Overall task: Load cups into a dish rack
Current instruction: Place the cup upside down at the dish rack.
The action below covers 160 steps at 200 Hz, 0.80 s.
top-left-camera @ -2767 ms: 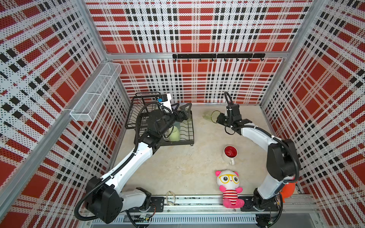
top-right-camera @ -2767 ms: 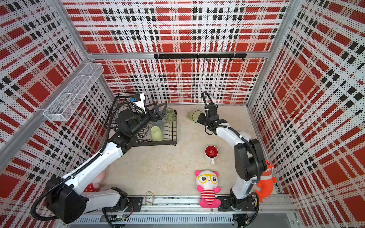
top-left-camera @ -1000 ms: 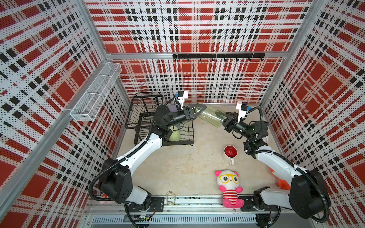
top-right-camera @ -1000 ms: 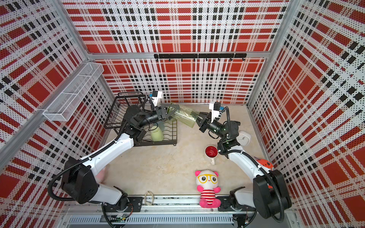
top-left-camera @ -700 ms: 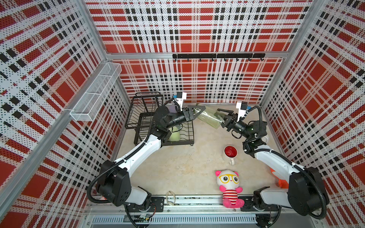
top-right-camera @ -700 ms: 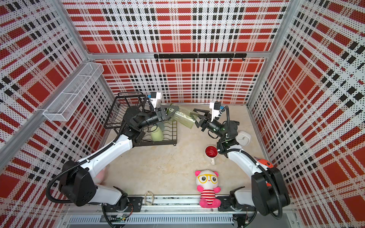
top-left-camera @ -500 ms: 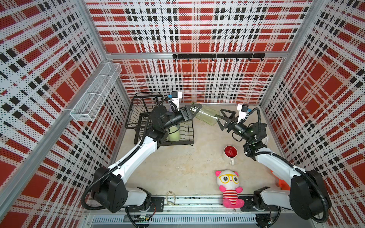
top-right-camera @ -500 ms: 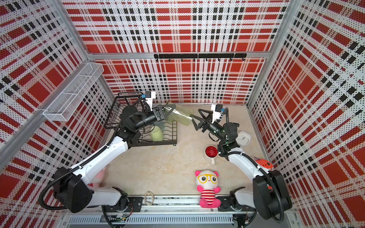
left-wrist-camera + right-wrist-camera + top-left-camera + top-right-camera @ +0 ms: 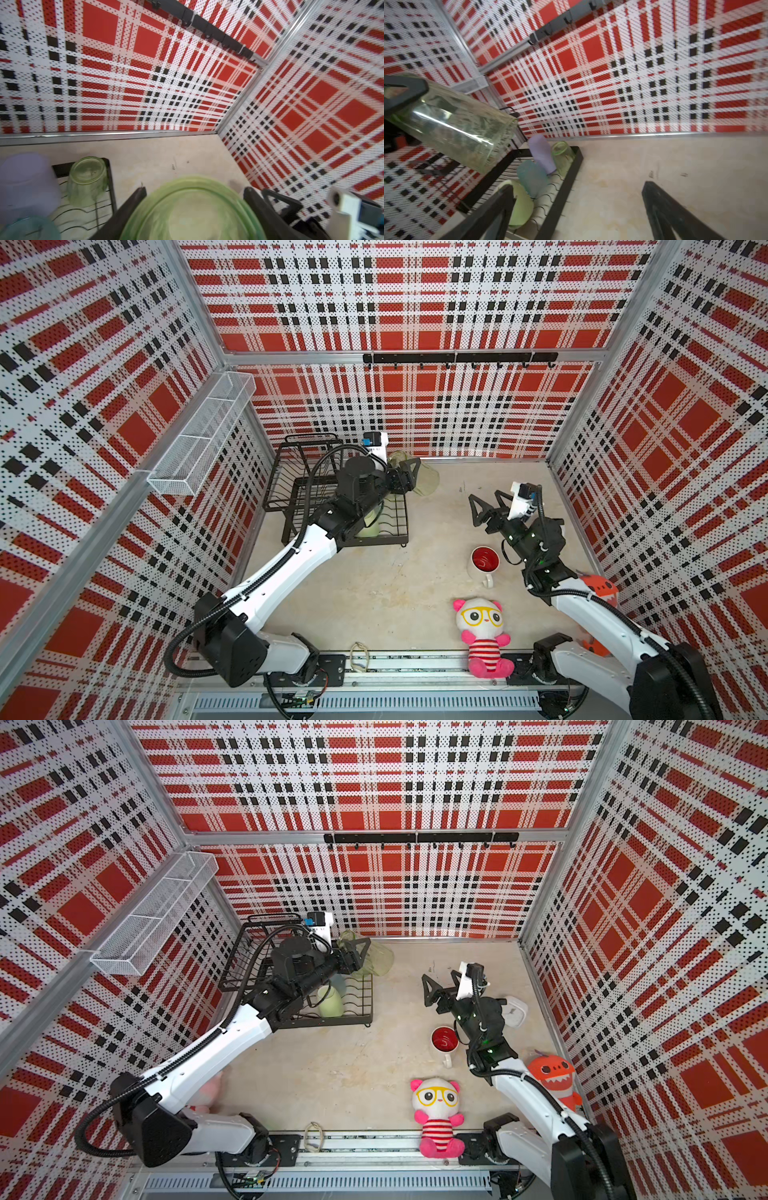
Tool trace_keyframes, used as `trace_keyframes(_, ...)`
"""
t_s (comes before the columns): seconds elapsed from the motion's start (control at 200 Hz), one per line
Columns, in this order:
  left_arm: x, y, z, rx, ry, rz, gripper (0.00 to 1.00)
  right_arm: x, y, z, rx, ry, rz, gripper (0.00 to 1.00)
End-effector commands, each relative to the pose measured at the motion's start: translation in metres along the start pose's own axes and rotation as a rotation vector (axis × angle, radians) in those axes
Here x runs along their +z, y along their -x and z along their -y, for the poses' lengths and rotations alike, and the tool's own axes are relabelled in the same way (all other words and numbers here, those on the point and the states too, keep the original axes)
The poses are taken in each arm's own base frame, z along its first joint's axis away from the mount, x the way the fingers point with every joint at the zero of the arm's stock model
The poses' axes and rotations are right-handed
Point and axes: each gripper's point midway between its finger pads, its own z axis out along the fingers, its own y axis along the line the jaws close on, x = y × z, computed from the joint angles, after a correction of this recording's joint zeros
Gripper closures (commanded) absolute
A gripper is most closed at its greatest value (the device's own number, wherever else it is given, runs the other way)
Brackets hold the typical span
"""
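Handover done: right end effector (image 9: pixel 483 495), 2 o'clock, now wide open and empty. Left end effector (image 9: pixel 409 481) alone clamps olive tumbler (image 9: pixel 426 486) beside dish rack (image 9: pixel 400 531), 11 o'clock. Racking presumably next.

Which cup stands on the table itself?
The white mug with the red inside, upright on the table. Every other cup sits in the dish rack, except the olive tumbler, held up by the left gripper.
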Motion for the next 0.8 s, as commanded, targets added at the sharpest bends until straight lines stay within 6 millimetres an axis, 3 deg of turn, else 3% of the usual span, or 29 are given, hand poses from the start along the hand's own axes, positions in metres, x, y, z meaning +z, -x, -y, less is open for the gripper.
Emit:
trace_keyframes(0.0, 0.012, -0.008, -0.029, 0.125, 0.179, -0.027, 0.45, -0.019, -0.016, 0.045, -0.119, -0.237, -0.020, 0.00)
trace_keyframes(0.346, 0.048, -0.049, -0.088, 0.156, 0.321, -0.102, 0.45, -0.052, -0.071, 0.071, -0.212, -0.301, -0.116, 0.00)
trace_keyframes(0.546, 0.059, -0.069, -0.121, 0.108, 0.373, -0.146, 0.45, -0.047, -0.073, 0.068, -0.238, -0.281, -0.138, 0.00)
trace_keyframes(0.797, 0.075, -0.097, -0.131, 0.170, 0.422, -0.161, 0.45, -0.042, -0.077, 0.070, -0.232, -0.294, -0.163, 0.00)
